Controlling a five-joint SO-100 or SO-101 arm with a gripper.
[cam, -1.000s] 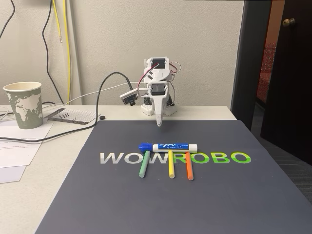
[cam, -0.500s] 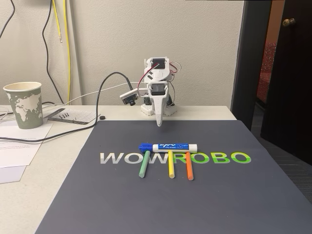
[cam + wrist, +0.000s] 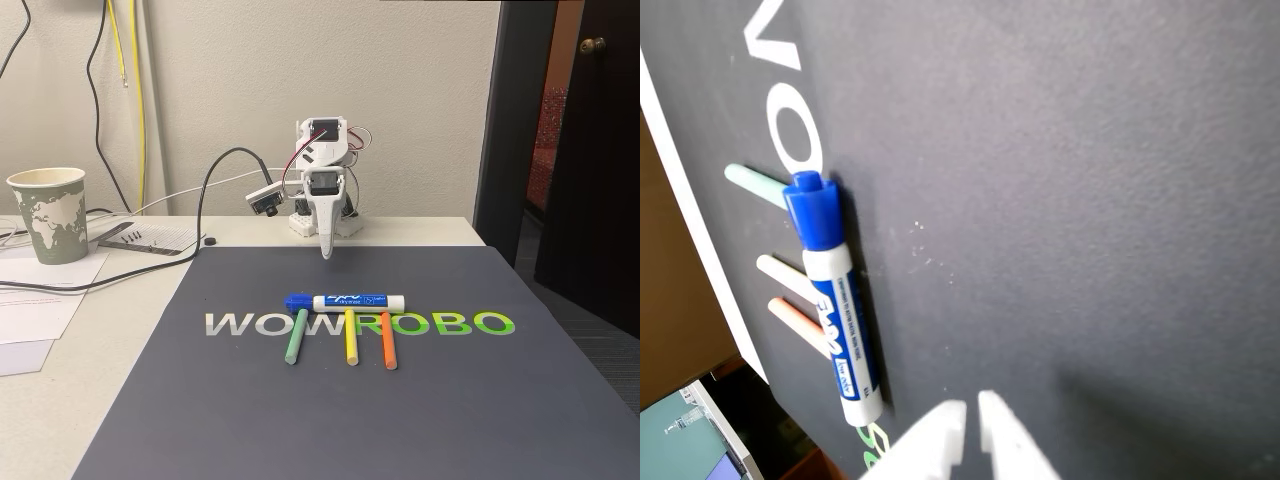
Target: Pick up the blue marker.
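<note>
No change over last second: white two-finger hand (image 3: 326,255) hangs motionless, fingertips nearly together, behind thick white-barrelled blue-capped marker (image 3: 345,301); approach not begun.

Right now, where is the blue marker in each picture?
Fixed view: the blue marker lies flat in the middle of the dark mat, cap to the left, across the tops of three sticks.
Wrist view: the marker sits left of centre, cap toward the top, with the gripper below it.
Shared landmark: the green stick next to the cap.
</note>
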